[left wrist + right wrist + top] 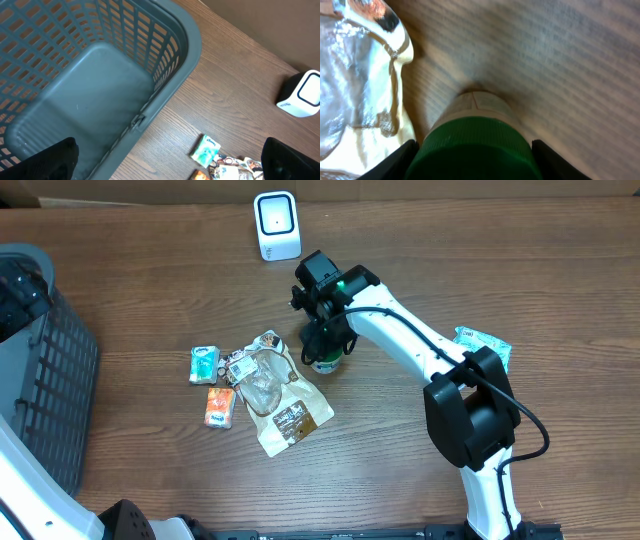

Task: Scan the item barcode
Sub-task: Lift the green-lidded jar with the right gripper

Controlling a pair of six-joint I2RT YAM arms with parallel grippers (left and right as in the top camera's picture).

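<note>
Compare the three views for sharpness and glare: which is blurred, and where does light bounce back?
Right wrist: the green-capped bottle is close and soft, the table's grain smeared, the clear packet flaring white. Left wrist: sharp on the grey basket, no glare. Overhead: even light, crisp scanner, mild sheen on the packet.

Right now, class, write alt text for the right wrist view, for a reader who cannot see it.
A green-capped bottle stands on the wooden table, flanked closely at its cap by the dark fingers of the right gripper; whether they grip it is unclear. A crinkled shiny packet lies at left.
</note>
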